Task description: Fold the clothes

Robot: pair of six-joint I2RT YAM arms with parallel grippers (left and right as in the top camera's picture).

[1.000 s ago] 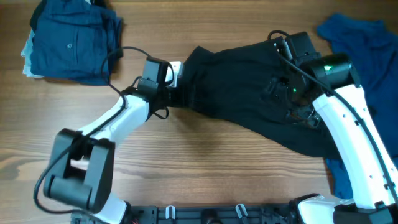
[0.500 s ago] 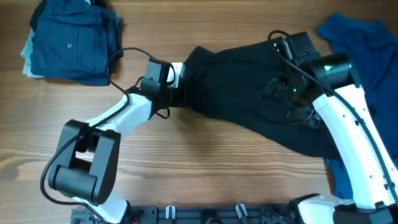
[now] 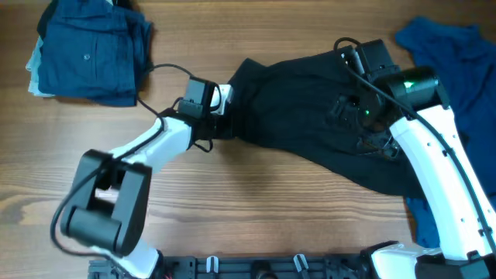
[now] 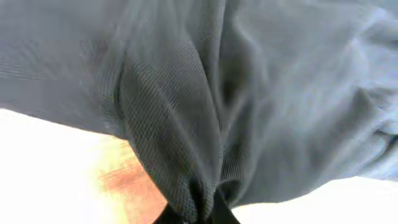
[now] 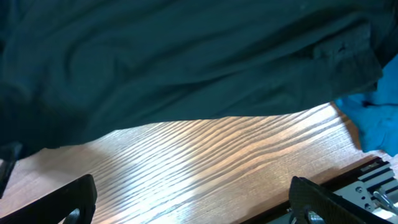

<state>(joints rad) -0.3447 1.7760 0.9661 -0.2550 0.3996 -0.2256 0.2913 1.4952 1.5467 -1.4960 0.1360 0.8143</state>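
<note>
Overhead, three lots of clothing lie on the wooden table [image 3: 256, 217]; one large plain black fabric garment [image 3: 302, 124] sprawls rumpled from the centre toward 4 o'clock; one folded navy shirt pile [image 3: 89, 54], with a paler blue layer showing at its 9 o'clock edge, sits well apart at 10 o'clock; one brighter blue crumpled garment [image 3: 453, 50] lies at 2 o'clock, touching the black one, with more blue cloth showing at 4 o'clock beside the right arm's base. Two white arms reach in; the left gripper [image 4: 198, 214] is at the black garment's 9 o'clock end, its jaws pressed together on a pinched ridge of that fabric, which fans out upward in the left wrist view. The right gripper [image 5: 193, 202] sits above the black garment's 2 o'clock part with its two fingers spread wide, holding nothing; bare wood shows between them, the black cloth across the top of that view.
</note>
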